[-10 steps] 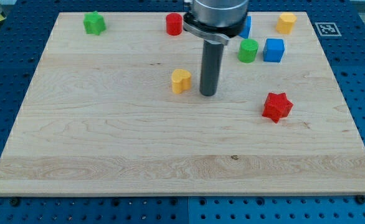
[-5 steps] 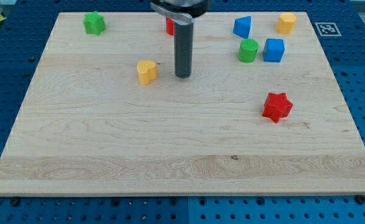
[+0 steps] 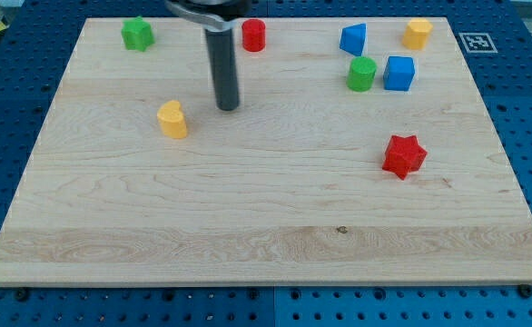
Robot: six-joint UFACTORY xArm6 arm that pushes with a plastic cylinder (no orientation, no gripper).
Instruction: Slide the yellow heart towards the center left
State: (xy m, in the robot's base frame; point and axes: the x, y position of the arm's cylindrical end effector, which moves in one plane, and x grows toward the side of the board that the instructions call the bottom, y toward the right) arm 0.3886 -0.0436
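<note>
My tip (image 3: 227,108) just right of yellow heart (image 3: 172,120), apart, on wooden board (image 3: 248,218), red star (image 3: 403,155) far right

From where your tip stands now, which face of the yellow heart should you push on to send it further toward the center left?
Its right-hand face, coming in from the view's right. My tip stands off to the right of the yellow heart and slightly above it, with a gap between them. I would probably drop level with the heart's middle first, so the push carries it left rather than down.
</note>
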